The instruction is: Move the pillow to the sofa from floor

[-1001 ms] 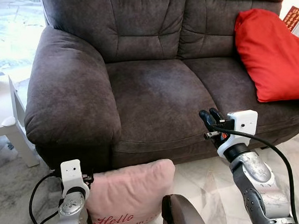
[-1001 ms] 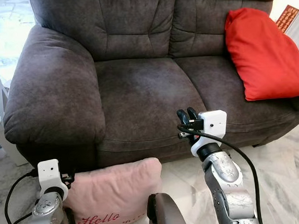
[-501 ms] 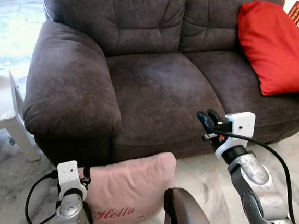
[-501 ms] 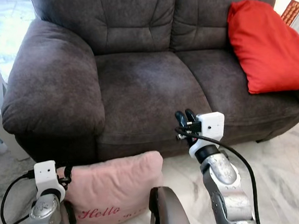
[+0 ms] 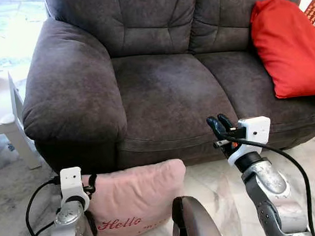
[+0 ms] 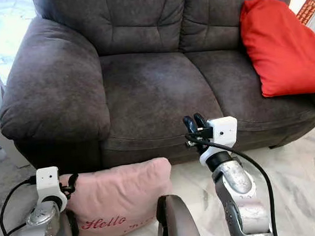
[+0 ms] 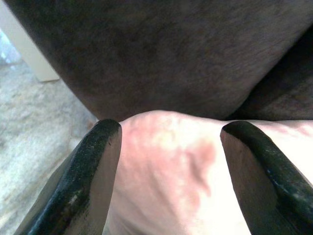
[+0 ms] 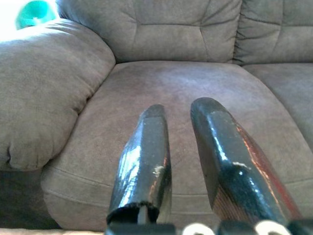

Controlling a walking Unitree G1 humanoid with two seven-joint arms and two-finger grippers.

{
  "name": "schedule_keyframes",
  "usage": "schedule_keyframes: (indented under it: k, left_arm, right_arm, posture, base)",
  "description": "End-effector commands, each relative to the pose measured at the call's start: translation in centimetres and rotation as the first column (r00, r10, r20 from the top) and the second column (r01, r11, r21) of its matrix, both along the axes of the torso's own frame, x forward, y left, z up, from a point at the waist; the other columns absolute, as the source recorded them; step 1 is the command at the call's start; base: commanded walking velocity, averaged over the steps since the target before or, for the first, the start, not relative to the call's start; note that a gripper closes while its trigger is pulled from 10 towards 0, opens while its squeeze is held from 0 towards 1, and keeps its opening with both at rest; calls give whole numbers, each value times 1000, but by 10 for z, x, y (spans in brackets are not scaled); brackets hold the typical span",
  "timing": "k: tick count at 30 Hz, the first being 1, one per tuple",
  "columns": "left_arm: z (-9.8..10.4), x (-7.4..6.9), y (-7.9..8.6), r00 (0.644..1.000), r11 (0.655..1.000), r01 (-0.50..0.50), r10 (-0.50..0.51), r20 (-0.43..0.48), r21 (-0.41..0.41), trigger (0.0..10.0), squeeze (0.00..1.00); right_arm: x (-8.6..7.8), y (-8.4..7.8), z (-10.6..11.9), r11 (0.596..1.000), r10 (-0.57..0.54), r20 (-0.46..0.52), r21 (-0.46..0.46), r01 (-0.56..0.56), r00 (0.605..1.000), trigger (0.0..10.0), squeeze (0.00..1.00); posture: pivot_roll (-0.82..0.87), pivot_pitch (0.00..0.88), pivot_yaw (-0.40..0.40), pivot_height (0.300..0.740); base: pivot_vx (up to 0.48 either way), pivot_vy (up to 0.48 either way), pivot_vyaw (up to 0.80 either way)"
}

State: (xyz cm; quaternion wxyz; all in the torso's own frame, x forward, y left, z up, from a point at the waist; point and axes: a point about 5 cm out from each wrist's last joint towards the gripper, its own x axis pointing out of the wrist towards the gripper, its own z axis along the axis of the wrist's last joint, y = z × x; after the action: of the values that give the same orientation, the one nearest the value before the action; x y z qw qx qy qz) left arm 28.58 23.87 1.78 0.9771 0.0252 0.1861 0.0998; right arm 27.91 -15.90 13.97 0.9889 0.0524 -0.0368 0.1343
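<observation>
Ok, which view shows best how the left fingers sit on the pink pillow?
The left wrist view: both fingers are spread open astride the pillow corner, by the sofa. The eye views show the whole pillow, but the left gripper is mostly hidden.

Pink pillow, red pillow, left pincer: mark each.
pink pillow [image 5: 136, 194], left eye view, middle of its face.
red pillow [image 5: 289, 51], left eye view, centre of the fabric.
left pincer [image 7: 168, 142], left wrist view, midway between fingertips.

A dark brown sofa [image 5: 158, 68] is taking up the upper middle of the frame, with a red cushion [image 5: 286, 48] leaning at its upper right. A white table [image 5: 0, 118] is standing at the left edge, and pale marbled floor [image 5: 314, 148] is showing at lower right.
</observation>
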Motion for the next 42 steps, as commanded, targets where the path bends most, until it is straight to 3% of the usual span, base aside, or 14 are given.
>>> schedule_keyframes:
  k: [1, 14, 15, 16, 17, 23, 29, 37, 42]
  left_arm:
    - [-5, -1, -4, 1000, 1000, 5, -6, -30, -20, 10000, 0]
    - [3, 5, 11, 999, 1000, -30, 30, -23, 3, 10000, 0]
    - [7, 7, 15, 998, 998, -55, 55, -7, 14, 10000, 396]
    - [8, 7, 15, 998, 998, -62, 62, -3, 16, 10000, 396]
    - [9, 7, 17, 997, 997, -77, 77, 4, 4, 10000, 1000]
    - [17, 8, 22, 993, 994, -107, 109, 50, -31, 10000, 1000]
    - [27, 10, 23, 985, 984, -128, 140, 102, -120, 10000, 1000]
    - [51, -1, 33, 975, 984, -166, 174, 136, -70, 10000, 1000]
    - [51, -9, 34, 978, 983, -172, 178, 110, -63, 10000, 1000]
  right_arm:
    - [-3, -8, 4, 1000, -16, 6, -1, 16, 1000, 10000, 0]
    - [-9, -8, 23, 999, 41, 7, -10, -41, 999, 10000, 0]
    - [-10, -9, 23, 999, 45, 1, -10, -45, 999, 10000, 0]
    - [-10, -9, 24, 999, 46, -1, -10, -46, 999, 10000, 0]
    - [-10, -9, 24, 999, 49, -4, -11, -49, 999, 10000, 0]
    - [-11, -7, 26, 998, 68, -17, -15, -69, 998, 10000, 0]
    - [-11, -8, 26, 997, 73, -22, -22, -74, 997, 10000, 0]
    - [-9, -6, 28, 996, 86, -23, -27, -86, 996, 10000, 0]
    - [-10, -6, 27, 996, 86, -26, -28, -87, 996, 10000, 0]
  posture:
    - [-6, 123, -254, 502]
    - [-37, 197, -311, 502]
    - [-33, 200, -317, 502]
    - [-33, 200, -317, 502]
    - [-30, 203, -321, 502]
    - [-32, 215, -336, 502]
    - [-35, 217, -340, 502]
    - [-32, 224, -345, 502]
    - [-27, 225, -343, 502]
  base:
    - [0, 0, 0]
    - [0, 0, 0]
    - [0, 0, 0]
    - [0, 0, 0]
    - [0, 0, 0]
    - [0, 0, 0]
    - [0, 0, 0]
    - [0, 0, 0]
    - [0, 0, 0]
